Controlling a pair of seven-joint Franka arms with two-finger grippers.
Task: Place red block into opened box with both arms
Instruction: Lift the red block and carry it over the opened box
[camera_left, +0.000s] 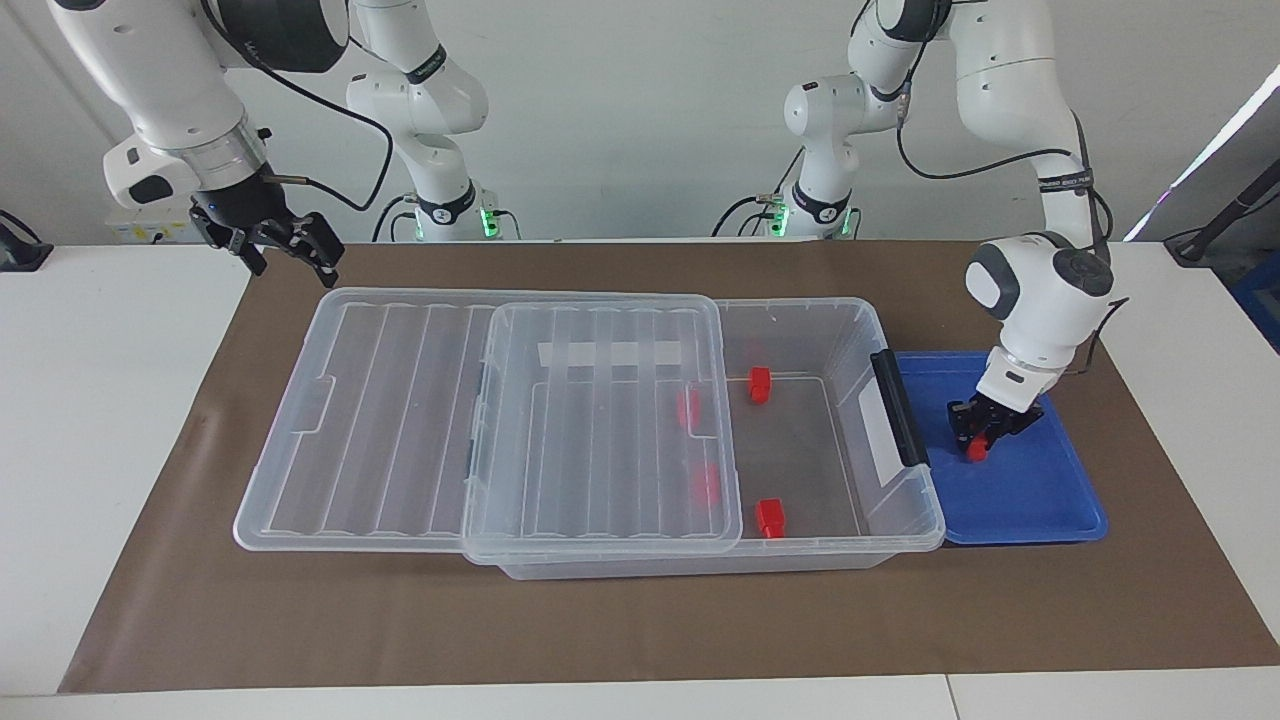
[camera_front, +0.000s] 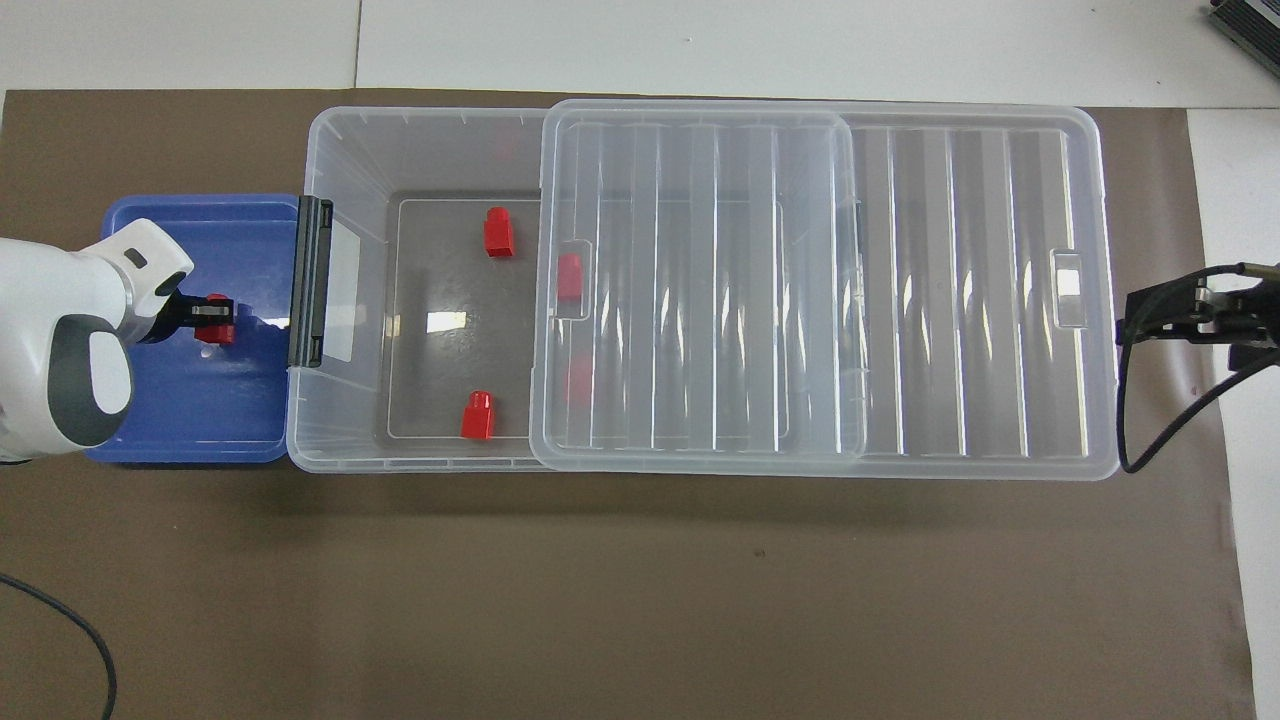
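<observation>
On the facing view I see my left gripper (camera_left: 978, 432) at the right of the frame, down in the blue tray (camera_left: 1040, 500), its fingers closed on the red block (camera_left: 976, 449), which sits low in the tray. The box (camera_left: 905, 520) fills the middle of the frame, its lid (camera_left: 400, 420) slid toward the left so the right part stands open. Two loose red blocks (camera_left: 760, 384) lie on the open floor and two more show dimly through the lid. My right gripper (camera_left: 285, 245) waits at the upper left, raised over the brown mat (camera_left: 600, 620) off the lid's corner, jaws apart. This view lets me read the heights of both grippers.

On the overhead view everything is mirrored: the left gripper (camera_front: 205, 318) is at the left edge, mostly hidden under its white wrist, with the red block (camera_front: 218, 322) peeking out between the fingers over the blue tray (camera_front: 180, 430). The box (camera_front: 340, 440), its black clip handle (camera_front: 308, 282) and the lid (camera_front: 980, 300) are plainer here, as is each block's spot. Only the tip of the right gripper (camera_front: 1200, 315) shows at the right edge.
</observation>
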